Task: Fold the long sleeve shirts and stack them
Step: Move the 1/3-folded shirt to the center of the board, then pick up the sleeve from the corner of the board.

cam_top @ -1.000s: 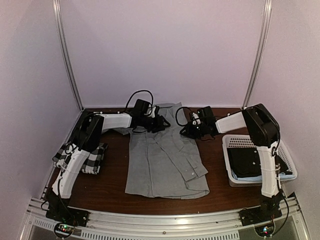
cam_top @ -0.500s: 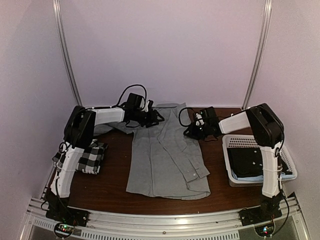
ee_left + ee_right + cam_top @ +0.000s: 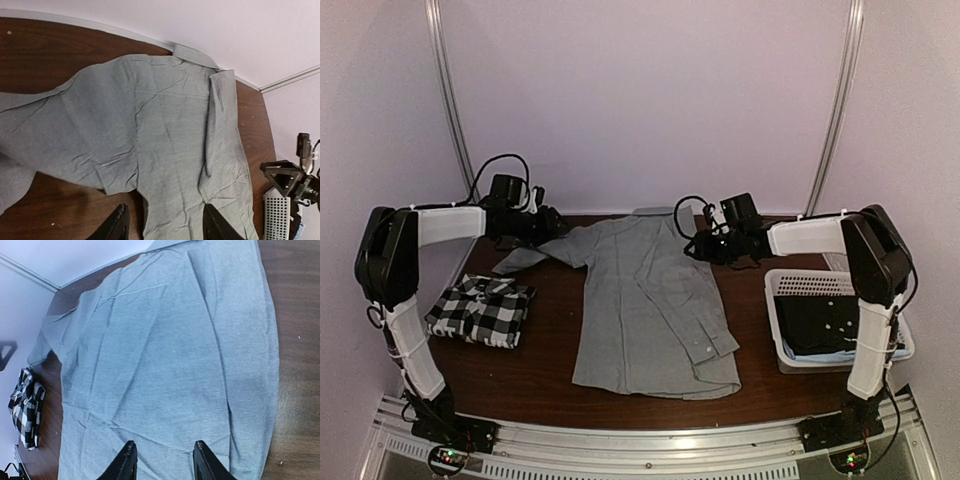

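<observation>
Judging by the grey shirt (image 3: 640, 310) lying spread on the counter (image 3: 550, 370), sleeve (image 3: 535, 255) trailing toward the folded checked shirt (image 3: 480, 310), with left tool (image 3: 165, 225) and right tool (image 3: 164, 455) both open and empty above it: pinch that sleeve near its cuff, sweep it flat across the body.

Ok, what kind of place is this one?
Probably a lab test cell, not a home: plain pale walls enclose a brown table with a metal rail along its near edge, and a grey shirt lies spread on it.
</observation>
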